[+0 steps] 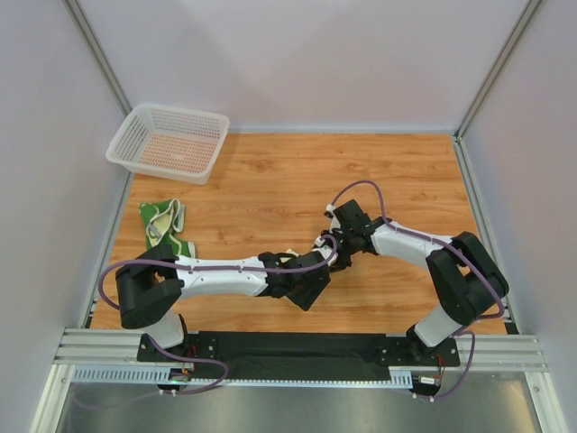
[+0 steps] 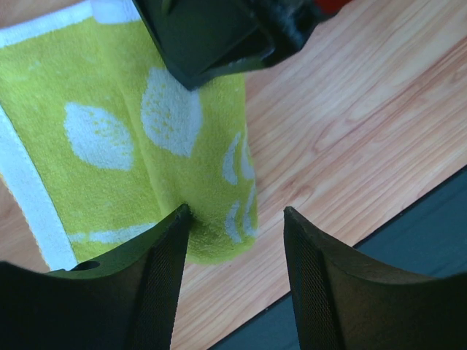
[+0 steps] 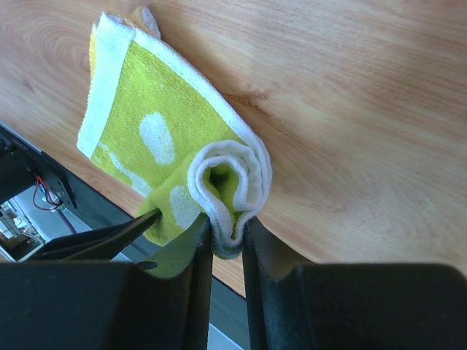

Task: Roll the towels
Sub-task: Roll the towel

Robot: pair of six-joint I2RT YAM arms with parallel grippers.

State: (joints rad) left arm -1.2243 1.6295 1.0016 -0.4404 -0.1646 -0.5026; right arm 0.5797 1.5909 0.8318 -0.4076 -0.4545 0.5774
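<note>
The bright yellow-green towel (image 3: 160,124), with white leaf marks and a white border, lies on the wooden table with one end curled into a loose roll. My right gripper (image 3: 226,227) is shut on that rolled end. In the left wrist view the towel (image 2: 109,138) lies flat, and its folded edge reaches my open left gripper (image 2: 235,219), touching the left fingertip (image 2: 179,219). In the top view both grippers meet at the table's near centre, left (image 1: 311,273) and right (image 1: 334,245), and hide the towel. Cream and green patterned towels (image 1: 164,225) lie crumpled at the left.
A white mesh basket (image 1: 169,142) stands at the far left corner. The dark base rail (image 1: 297,347) runs along the near table edge, on the near side of the grippers. White walls enclose the table on three sides.
</note>
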